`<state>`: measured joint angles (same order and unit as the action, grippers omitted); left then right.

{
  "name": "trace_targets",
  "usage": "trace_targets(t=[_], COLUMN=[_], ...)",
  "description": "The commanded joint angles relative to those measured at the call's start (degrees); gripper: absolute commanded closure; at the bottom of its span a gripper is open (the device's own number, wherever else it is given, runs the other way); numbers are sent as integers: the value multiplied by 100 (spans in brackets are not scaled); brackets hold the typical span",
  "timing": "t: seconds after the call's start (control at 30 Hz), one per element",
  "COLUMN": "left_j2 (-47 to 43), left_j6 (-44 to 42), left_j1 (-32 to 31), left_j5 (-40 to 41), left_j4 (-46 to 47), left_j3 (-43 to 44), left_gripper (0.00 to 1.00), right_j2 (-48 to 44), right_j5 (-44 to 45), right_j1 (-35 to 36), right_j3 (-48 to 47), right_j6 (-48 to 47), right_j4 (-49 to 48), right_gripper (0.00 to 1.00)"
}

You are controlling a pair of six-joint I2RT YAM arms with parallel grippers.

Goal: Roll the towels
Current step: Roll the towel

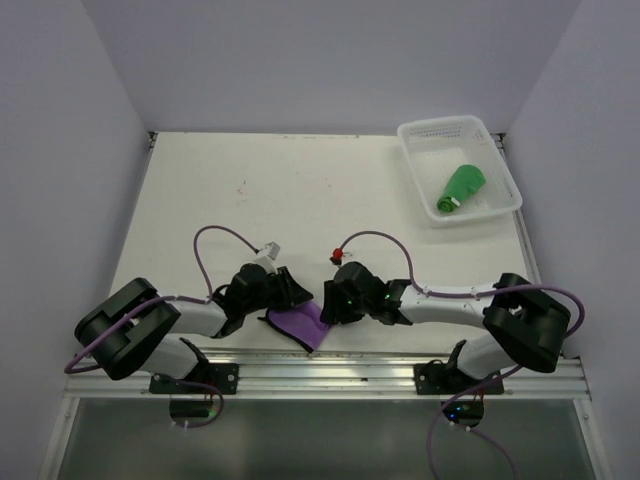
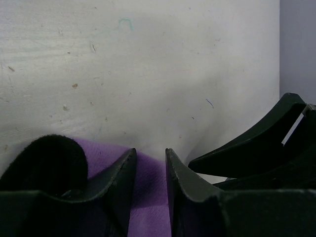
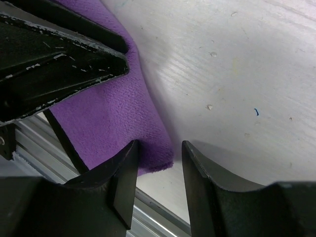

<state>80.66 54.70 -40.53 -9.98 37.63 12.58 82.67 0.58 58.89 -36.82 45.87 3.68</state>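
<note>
Top external view: the green towel is seen rolled inside the white lattice basket. Well apart from the basket, the purple towel is judged barely curled, so its rolling is left. The right tool is narrowly parted astride its corner. Whether anything is gripped by the left tool cannot be told.

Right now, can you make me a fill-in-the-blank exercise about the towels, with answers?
The rolled towel in the basket is ____. The towel between the left gripper and the right gripper is ____. The basket stands at the table's far ____ corner.
Answers: green; purple; right.
</note>
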Motion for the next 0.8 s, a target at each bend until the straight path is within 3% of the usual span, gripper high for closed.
trace_targets(t=[0.0, 0.27, 0.3, 0.5, 0.53, 0.63, 0.77], left_j2=[64, -77, -86, -68, -68, -60, -16], left_j6=[-223, -302, -319, -565, -626, -741, -899], left_j1=[-16, -25, -25, 98, 150, 282, 327], left_j5=[251, 382, 400, 391, 391, 321, 347], left_j4=[-766, -994, -1038, -1310, -1424, -1573, -1943], left_j3=[-256, -212, -186, 200, 340, 630, 1097], left_gripper=[65, 65, 65, 65, 65, 64, 64], right_j2=[170, 258, 258, 232, 214, 109, 74], right_j5=[-260, -743, -830, -1631, -1596, -1404, -351], right_j1=[-9, -18, -18, -1, -9, -1, 183], right_j3=[148, 272, 298, 465, 482, 605, 702], right_j6=[115, 107, 89, -244, -341, -490, -719], right_j4=[-333, -807, -912, -1458, -1458, -1615, -1581], right_gripper=[58, 71, 78, 94, 100, 100, 100])
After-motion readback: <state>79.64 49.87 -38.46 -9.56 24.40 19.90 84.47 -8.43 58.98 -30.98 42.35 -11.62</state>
